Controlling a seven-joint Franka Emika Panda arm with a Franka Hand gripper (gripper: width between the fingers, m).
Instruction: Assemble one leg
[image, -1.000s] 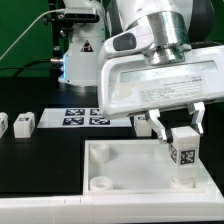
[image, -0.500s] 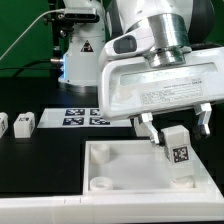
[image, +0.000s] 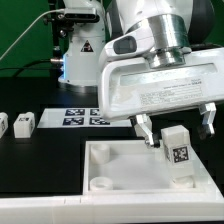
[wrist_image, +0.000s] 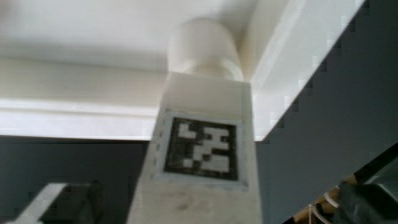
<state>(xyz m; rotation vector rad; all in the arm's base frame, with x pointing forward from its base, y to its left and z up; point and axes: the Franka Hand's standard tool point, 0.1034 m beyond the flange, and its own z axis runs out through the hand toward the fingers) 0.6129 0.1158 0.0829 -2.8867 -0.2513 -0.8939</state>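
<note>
One leg (image: 178, 150), a white block with a black-and-white tag, leans at the near right corner of the large white panel (image: 120, 160). My gripper (image: 178, 128) straddles it from above, jaws spread wide, with a gap between each finger and the leg. In the wrist view the leg (wrist_image: 205, 140) fills the middle, its round peg end at the panel's corner (wrist_image: 107, 75). Both fingertips show dimly at the frame's edge, off the leg. Two more legs (image: 2, 124) (image: 24, 122) stand on the black table at the exterior view's left.
The marker board (image: 85, 117) lies behind the panel. A round socket (image: 100, 183) shows at the panel's near left corner. A second white robot arm with a camera on it stands at the back. The arm's white body (image: 150, 85) hangs over the panel.
The jaws have spread apart and let go of the leg, which now leans in the panel's corner. The arm has hardly moved.
</note>
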